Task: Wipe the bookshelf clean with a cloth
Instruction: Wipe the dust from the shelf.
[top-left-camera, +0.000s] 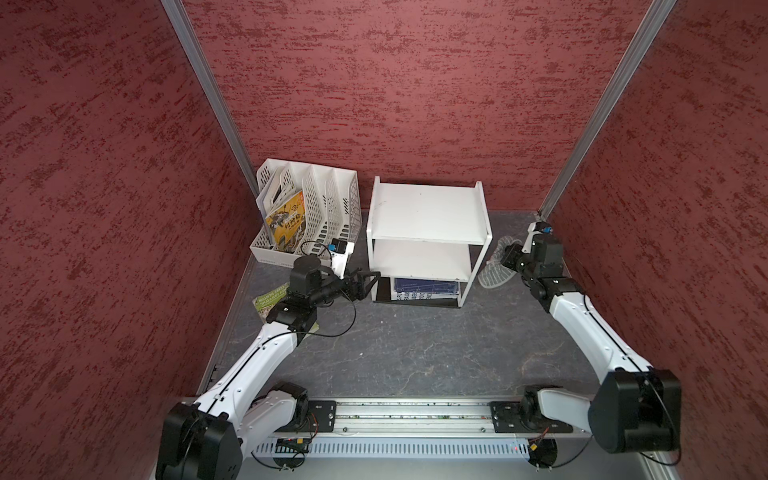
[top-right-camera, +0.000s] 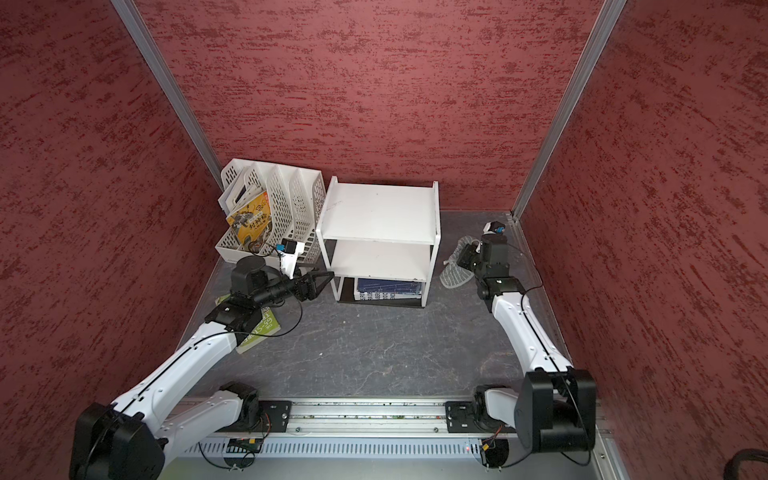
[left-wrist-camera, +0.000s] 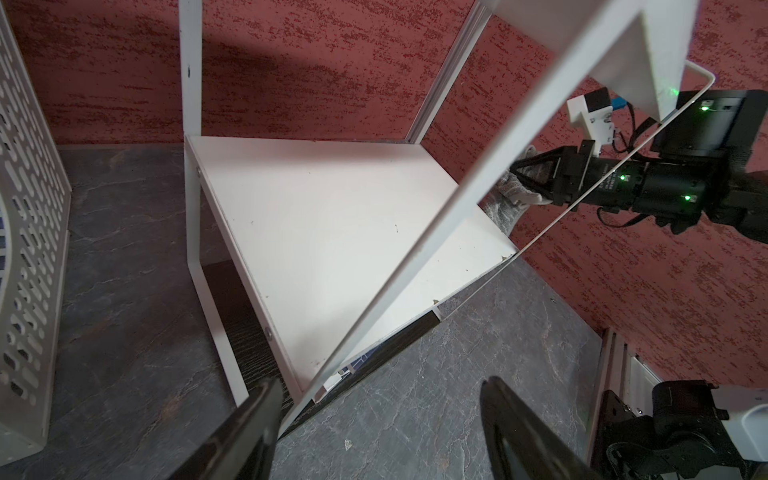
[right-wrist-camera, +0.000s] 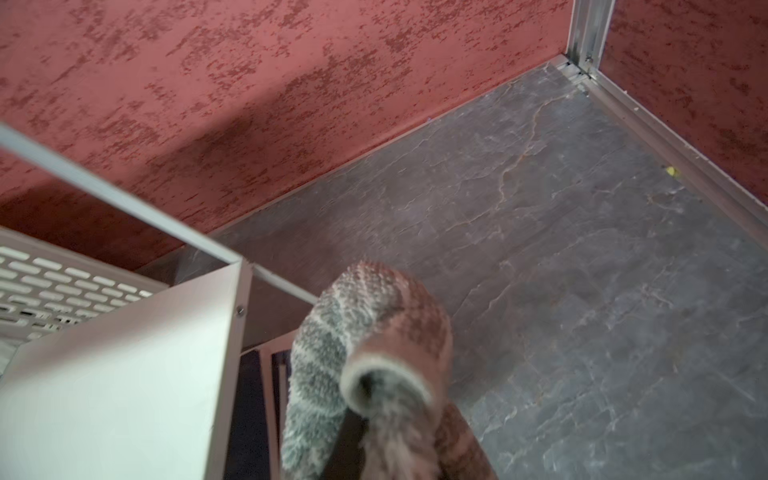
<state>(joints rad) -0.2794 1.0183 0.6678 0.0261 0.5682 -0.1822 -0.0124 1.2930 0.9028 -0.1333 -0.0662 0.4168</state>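
Grey-striped cloth (top-left-camera: 492, 268) hangs clamped in our right pincer (left-wrist-camera: 514, 175), just beside the thin-framed side of the bookshelf (top-left-camera: 428, 208), near the back right corner of the desk (top-left-camera: 415, 353). We cannot tell whether it touches the frame. Our left pincer (top-left-camera: 371, 279) stands with jaws apart at the shelf's opposite front corner, holding nothing.

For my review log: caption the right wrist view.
Bunched grey-and-white striped cloth close to the camera, beside the white bookshelf, dark grey tabletop beyond.
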